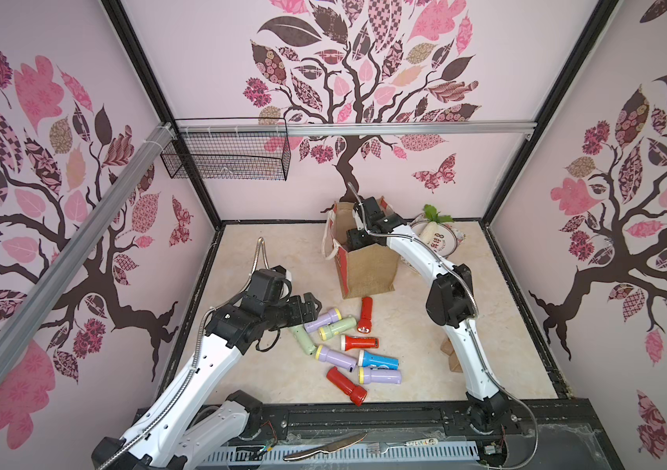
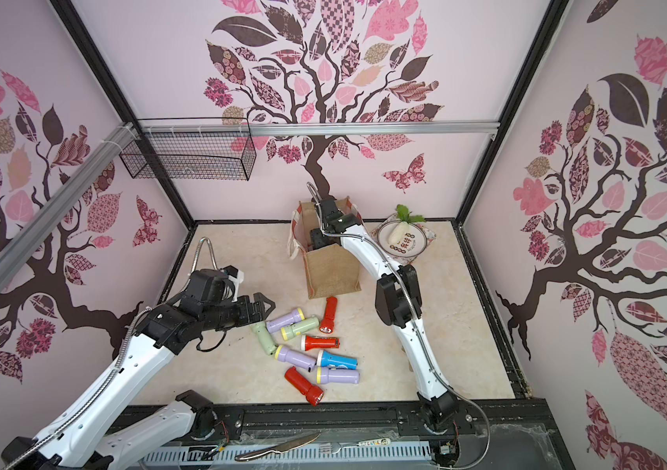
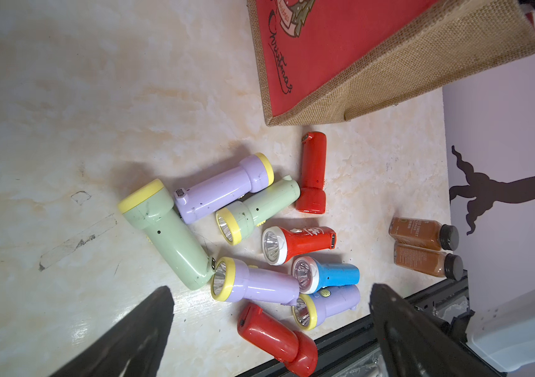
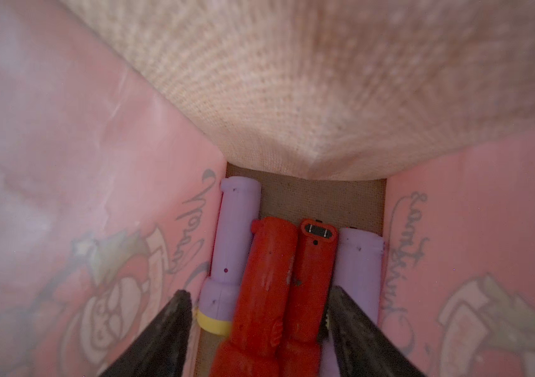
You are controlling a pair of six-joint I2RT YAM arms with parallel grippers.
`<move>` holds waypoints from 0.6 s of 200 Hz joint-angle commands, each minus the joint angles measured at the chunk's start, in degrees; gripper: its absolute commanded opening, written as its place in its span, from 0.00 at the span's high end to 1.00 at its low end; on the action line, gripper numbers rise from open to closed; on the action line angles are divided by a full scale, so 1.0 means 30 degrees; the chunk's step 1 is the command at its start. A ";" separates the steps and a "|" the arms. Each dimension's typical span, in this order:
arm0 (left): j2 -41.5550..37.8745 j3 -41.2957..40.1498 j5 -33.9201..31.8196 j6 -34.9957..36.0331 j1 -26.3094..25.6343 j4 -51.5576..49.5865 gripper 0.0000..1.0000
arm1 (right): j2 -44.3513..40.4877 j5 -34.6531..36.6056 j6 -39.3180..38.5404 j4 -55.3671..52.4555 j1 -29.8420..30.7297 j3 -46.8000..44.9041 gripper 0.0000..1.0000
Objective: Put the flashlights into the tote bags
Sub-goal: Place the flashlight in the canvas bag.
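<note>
Several flashlights lie in a loose pile mid-table: lilac point(image 1: 325, 318), pale green point(image 1: 337, 327), red point(image 1: 365, 314) and blue point(image 1: 378, 360). My left gripper point(image 3: 271, 290) hangs open above the pile's left side with nothing between its fingers; it also shows in a top view point(image 2: 264, 303). Behind the pile stands the burlap tote bag point(image 1: 368, 268) with red side panels. My right gripper point(image 4: 258, 290) reaches down inside it, its jaws apart around two red flashlights point(image 4: 269, 277) lying on the bag's floor. Lilac flashlights point(image 4: 233, 235) lie on either side of these. In both top views the bag hides the right fingers.
Two brown black-capped jars point(image 3: 422, 233) lie near the right arm's base. A plate with a white radish point(image 1: 439, 238) sits right of the bag. A black wire basket point(image 1: 226, 154) hangs on the back rail. A knife point(image 1: 323, 447) and fork point(image 1: 401, 445) lie on the front ledge.
</note>
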 commanded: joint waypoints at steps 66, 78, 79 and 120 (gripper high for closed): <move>0.0947 -0.1237 -0.0768 -0.0396 0.0068 0.0478 0.05 | -0.4765 -0.0497 0.0720 -0.0736 0.0016 0.1203 0.09; 0.1161 -0.1334 -0.0871 -0.0457 0.0060 0.0484 0.06 | -0.5283 -0.0544 0.0693 -0.0971 0.0004 0.1167 0.09; 0.1159 -0.1345 -0.0886 -0.0470 0.0060 0.0486 0.06 | -0.5334 -0.0551 0.0687 -0.0979 0.0026 0.1159 0.08; 0.2083 -0.1808 -0.1242 -0.1105 0.0071 0.0977 0.09 | -0.7898 -0.0847 0.0193 -0.1916 0.0386 -0.0500 0.05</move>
